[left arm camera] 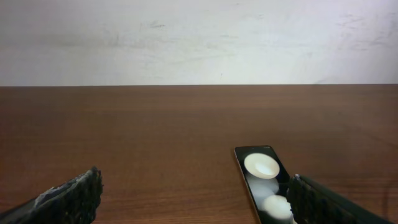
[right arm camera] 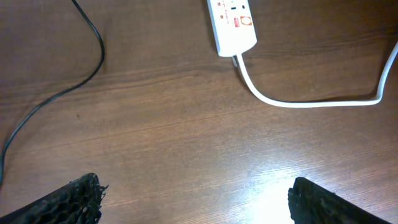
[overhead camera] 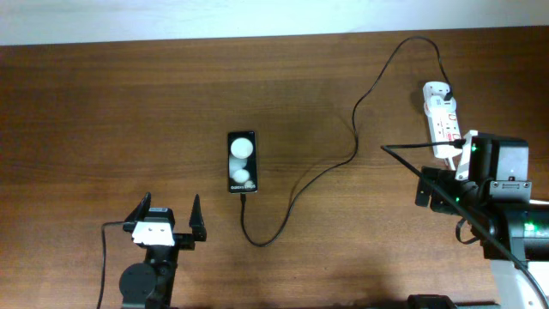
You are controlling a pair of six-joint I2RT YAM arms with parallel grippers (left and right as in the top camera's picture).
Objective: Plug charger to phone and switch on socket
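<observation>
The left gripper (overhead camera: 171, 204) sits at seven o'clock, spread and empty, and the black phone (overhead camera: 243, 162) lies face up near the tabletop (overhead camera: 86, 129) centre. The charger (overhead camera: 356, 129) loops from the phone's near end to the white socket (overhead camera: 441, 116) at two o'clock. The right gripper (right arm camera: 196, 196), at three o'clock, is spread and empty.

The end of a white elongated plastic power strip (right arm camera: 233, 25) lies at the top edge on the dark brown wooden table (right arm camera: 186, 137), showing a red-rimmed switch and a small red mark; a thick white cord (right arm camera: 298, 102) leaves that end, bends down and runs right, then rises at the right edge; a long thin black charger cable (right arm camera: 62, 93) curves from the top left down to the left edge, well apart from the strip; the right gripper (right arm camera: 196, 190) hangs above bare wood, its textured black fingers (right arm camera: 78, 199) spread wide in the bottom corners, touching nothing.
</observation>
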